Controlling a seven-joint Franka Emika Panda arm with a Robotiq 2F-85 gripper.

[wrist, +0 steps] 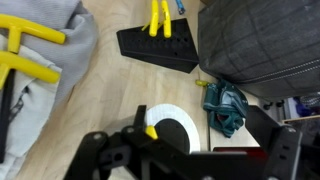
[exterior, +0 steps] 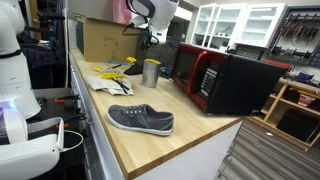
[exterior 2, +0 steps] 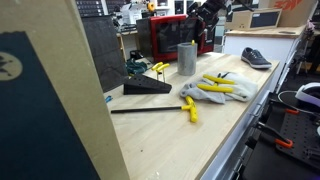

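Shoe (exterior: pixel 141 119) lies nearest, by the table's (exterior: pixel 190 140) front edge. I have the claw (wrist: pixel 190 152) released, jaws spread directly over the upright cup (exterior: pixel 151 72) beside the microwave (exterior: pixel 225 80), presumably for vertical access.

No word, number or brand can be read in any view. The cardboard box (exterior: pixel 100 38), the red-doored microwave (exterior: pixel 205 78) and the steel cup (exterior: pixel 151 72) show no legible lettering on their sides. The dark blue panel (exterior 2: pixel 30 110) close to the camera in an exterior view carries only a pale round mark (exterior 2: pixel 5 66) at its edge, too blurred to make out
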